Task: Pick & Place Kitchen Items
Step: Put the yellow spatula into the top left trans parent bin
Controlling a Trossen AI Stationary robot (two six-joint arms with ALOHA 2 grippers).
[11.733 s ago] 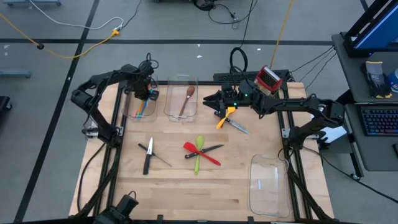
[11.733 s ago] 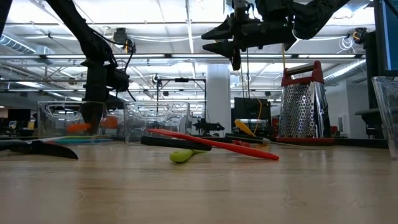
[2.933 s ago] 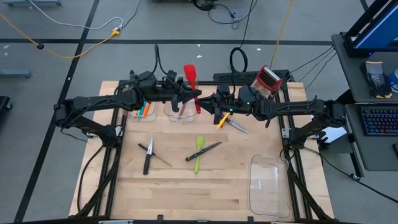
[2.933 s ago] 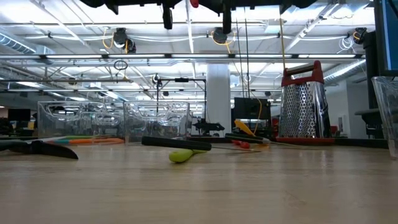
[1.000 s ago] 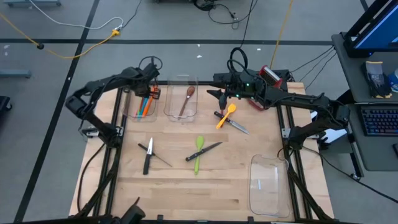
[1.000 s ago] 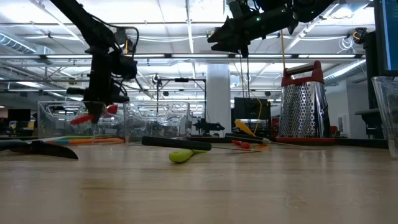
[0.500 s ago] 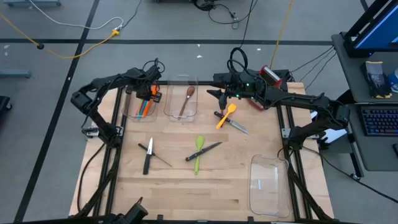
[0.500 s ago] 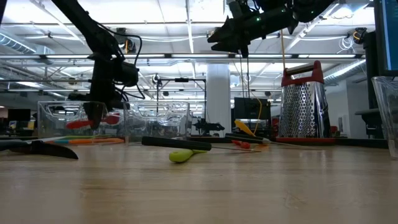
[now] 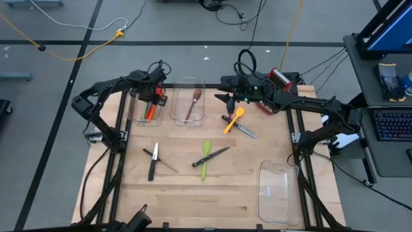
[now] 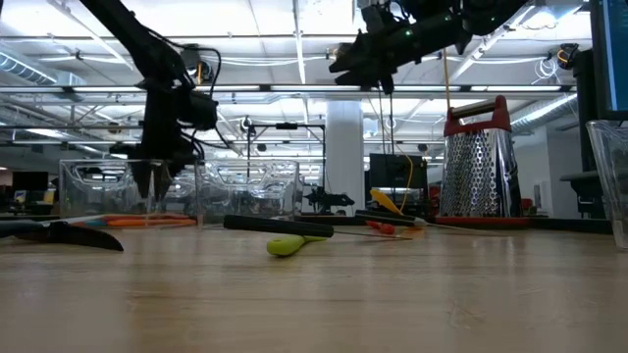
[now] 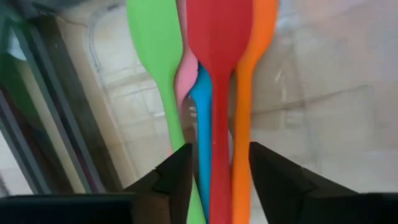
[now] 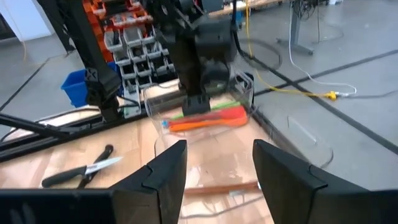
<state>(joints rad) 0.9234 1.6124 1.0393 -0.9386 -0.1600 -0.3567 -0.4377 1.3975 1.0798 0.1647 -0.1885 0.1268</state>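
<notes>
Left gripper (image 11: 214, 171) spread wide over the red spatula (image 11: 217, 74), which lies in the left bin (image 9: 143, 111) on green, pink, blue and orange ones, right gripper (image 9: 221, 98) spread, high above the orange spoon (image 9: 233, 120)

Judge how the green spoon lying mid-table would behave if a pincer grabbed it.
The green spoon looks slim and plastic-like, so it is probably light. It lies flat with its handle crossing the black-handled knife, so lifting it might nudge the knife. Its smooth handle could slip or pivot if held off-centre.
</notes>
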